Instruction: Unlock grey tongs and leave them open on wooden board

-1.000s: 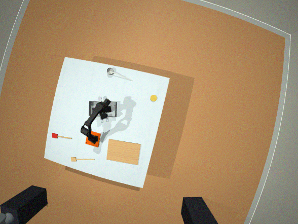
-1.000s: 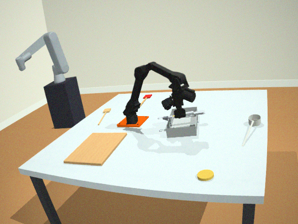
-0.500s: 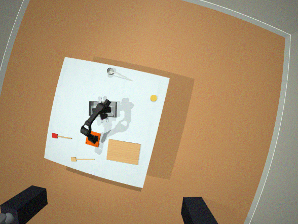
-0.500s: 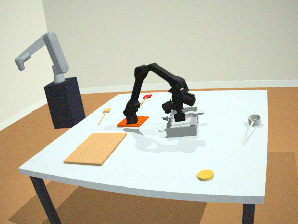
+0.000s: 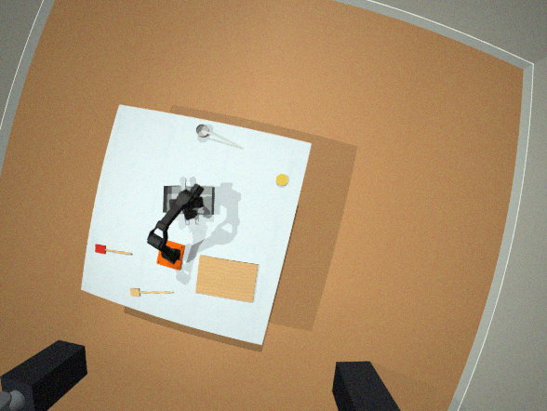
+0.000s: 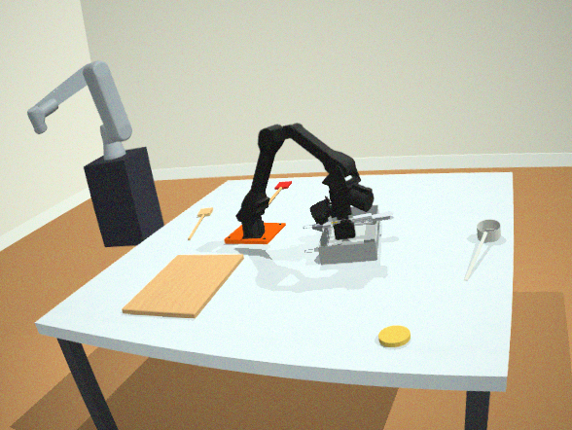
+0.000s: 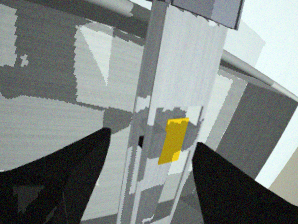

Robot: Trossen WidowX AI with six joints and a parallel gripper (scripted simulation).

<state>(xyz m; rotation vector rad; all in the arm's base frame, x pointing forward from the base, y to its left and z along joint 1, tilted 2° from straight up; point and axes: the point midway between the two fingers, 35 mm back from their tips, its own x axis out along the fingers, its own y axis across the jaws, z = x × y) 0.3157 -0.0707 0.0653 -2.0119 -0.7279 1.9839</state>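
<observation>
The grey tongs [image 6: 378, 215] [image 7: 186, 65] lie across the top of the roasting tin [image 5: 212, 201] [image 6: 348, 254] [image 7: 265, 127], with a yellow mark near the gripper. In the exterior view they look nearly level. My gripper [image 7: 152, 141] points down over the tin, its black fingers on either side of the tongs. It is open: in the wrist view a gap shows between the left finger and the tongs, while the right finger is close beside them. Finger contact is hard to tell. The wooden board [image 5: 227, 279] [image 6: 185, 287] lies flat, with nothing on it.
The arm stands on an orange base plate [image 5: 163, 259] [image 6: 277, 231] between the tin and the board. A red-headed spatula [image 5: 100, 248] and a wooden one [image 5: 135, 292] lie beyond the base. A yellow disc [image 5: 282, 179] [image 6: 394, 336] and a grey round pan [image 5: 203, 130] [image 6: 488, 231] with a long handle are elsewhere on the table.
</observation>
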